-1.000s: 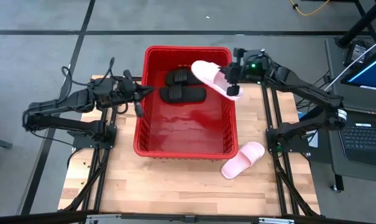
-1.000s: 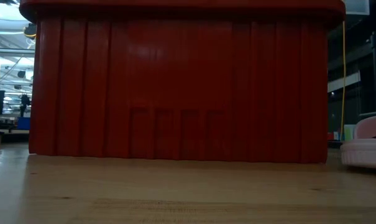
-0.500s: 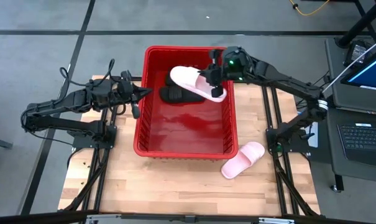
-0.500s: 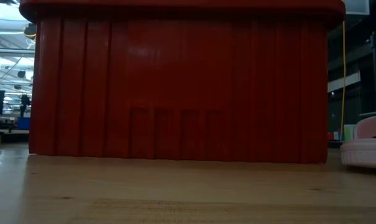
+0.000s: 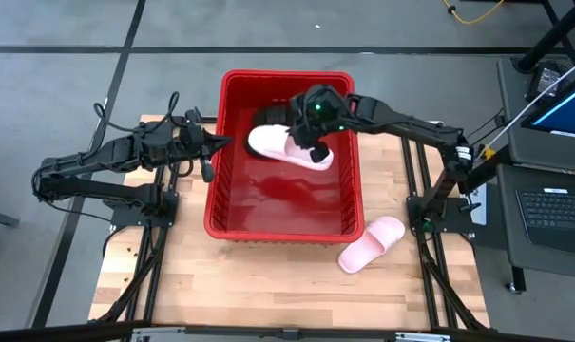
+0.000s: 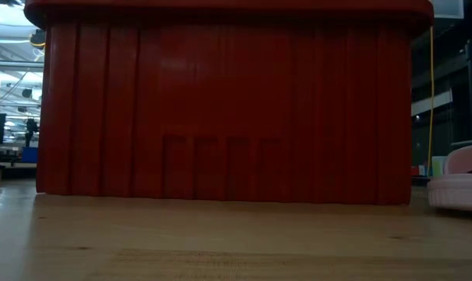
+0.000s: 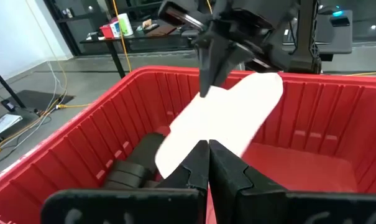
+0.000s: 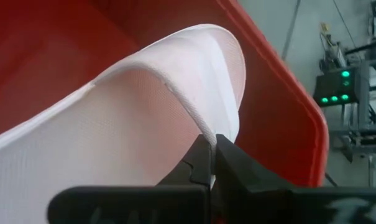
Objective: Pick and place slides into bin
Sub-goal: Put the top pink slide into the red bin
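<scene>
The red bin [image 5: 232, 204] stands mid-table. Two black slides [image 5: 266, 118] lie on its floor at the far end, one showing in the left wrist view [image 7: 130, 167]. Above them hangs a pale pink slide [image 5: 279, 146], its sole facing the left wrist camera [image 7: 237, 115], with my right gripper [image 5: 316, 142] shut on it. A second pink slide [image 5: 371, 243] lies sole down on the table, right of the bin's near corner. My left gripper [image 5: 220, 142] stays shut and empty at the bin's left rim. My right gripper pinches the edge of the pink slide's wide strap [image 8: 203, 118] between its two fingers. The fingers slant down from the table's right. The slide hangs tilted and clear, inside the bin's walls above the black slides, its lower end [image 7: 175, 152] toward the bin's left side.
The bin's ribbed near wall [image 6: 228, 109] fills the low view, with the loose pink slide [image 6: 458, 186] at its right. Bare wooden table [image 5: 268, 285] lies near the front edge. A laptop [image 5: 553, 204] sits off the table's right.
My right gripper has carried the pink slide toward the table's left, from over the bin's far right corner to over the black slides, sinking a little and rolling. The slide has turned with it and stays lifted clear.
</scene>
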Tool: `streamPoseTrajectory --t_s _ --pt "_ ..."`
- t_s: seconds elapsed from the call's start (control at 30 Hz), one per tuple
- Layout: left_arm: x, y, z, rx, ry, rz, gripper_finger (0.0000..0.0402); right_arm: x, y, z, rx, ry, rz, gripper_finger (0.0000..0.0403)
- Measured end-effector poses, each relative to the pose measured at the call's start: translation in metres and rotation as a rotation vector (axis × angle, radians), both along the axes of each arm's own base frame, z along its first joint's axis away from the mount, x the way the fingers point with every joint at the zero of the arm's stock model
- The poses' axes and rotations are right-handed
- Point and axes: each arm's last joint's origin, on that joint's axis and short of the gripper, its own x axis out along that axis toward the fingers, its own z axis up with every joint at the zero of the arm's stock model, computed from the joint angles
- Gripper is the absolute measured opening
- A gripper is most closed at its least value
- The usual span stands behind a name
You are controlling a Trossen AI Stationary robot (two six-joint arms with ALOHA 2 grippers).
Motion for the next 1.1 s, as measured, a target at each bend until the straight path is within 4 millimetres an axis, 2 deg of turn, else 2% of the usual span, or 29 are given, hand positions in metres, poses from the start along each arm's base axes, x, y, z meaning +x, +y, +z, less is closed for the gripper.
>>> streamPoseTrajectory --t_s 0.37,0.93,1.1 --pt "0.000 0.000 0.000 0.015 0.008 -0.007 0.0002 0.028 0.020 -0.025 -0.063 0.054 0.092 0.0010" --pt "0.000 0.000 0.000 0.016 0.009 -0.008 0.0002 0.064 0.024 -0.090 -0.044 0.205 0.145 0.0010" --pt "0.000 0.000 0.000 0.030 0.017 -0.011 0.0001 0.071 0.030 -0.100 -0.085 0.234 0.204 0.0010"
